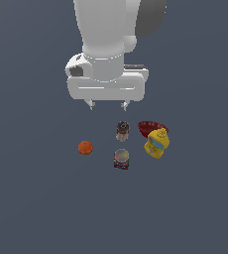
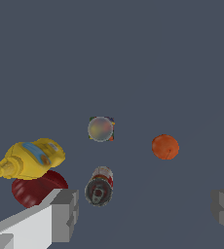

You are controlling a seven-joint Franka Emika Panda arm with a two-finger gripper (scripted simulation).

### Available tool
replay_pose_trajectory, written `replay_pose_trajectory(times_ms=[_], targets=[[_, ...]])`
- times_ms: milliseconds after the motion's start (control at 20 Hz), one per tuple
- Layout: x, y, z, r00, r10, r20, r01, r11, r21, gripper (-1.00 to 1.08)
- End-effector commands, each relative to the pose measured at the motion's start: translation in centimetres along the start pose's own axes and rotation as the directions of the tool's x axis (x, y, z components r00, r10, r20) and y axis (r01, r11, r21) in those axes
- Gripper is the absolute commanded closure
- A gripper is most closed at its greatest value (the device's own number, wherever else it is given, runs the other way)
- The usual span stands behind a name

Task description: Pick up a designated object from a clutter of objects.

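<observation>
The designated object [image 1: 121, 159] is a short can with a silvery round top and a blue-and-red label; it stands at the near side of the clutter, and the wrist view shows its top [image 2: 101, 129]. My gripper [image 1: 107, 105] hangs open above and behind the clutter, holding nothing. In the wrist view its grey fingers [image 2: 65, 214] are spread wide at the frame's edges. The other can [image 1: 123, 130], dark-topped with a red-white label, is the item closest beneath the gripper [image 2: 145, 209].
An orange ball [image 1: 85, 147] lies at the exterior view's left. A dark red bowl [image 1: 152, 127] and a yellow bottle [image 1: 157, 143] sit at the exterior view's right, touching or nearly so. All rest on a plain dark grey surface [image 1: 41, 208].
</observation>
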State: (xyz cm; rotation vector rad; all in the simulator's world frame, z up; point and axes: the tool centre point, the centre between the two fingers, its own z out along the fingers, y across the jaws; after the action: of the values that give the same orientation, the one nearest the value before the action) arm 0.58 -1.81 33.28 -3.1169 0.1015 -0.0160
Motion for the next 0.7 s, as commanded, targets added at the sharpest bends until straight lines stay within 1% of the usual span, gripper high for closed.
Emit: replay_pose_trajectory(times_ms=[0, 150, 400, 650], targets=[[0.0, 0.0, 0.0, 1.000, 0.000, 0.000, 0.000, 1.000, 0.000, -0.92], [0.1, -0.2, -0.4, 1.000, -0.003, -0.009, 0.003, 1.000, -0.004, -0.92], [0.3, -1.1, -1.9, 0.999, -0.014, -0.042, 0.014, 1.000, -0.017, -0.92], [0.4, -1.2, -1.7, 0.999, -0.014, -0.041, 0.013, 1.000, -0.017, -0.92]])
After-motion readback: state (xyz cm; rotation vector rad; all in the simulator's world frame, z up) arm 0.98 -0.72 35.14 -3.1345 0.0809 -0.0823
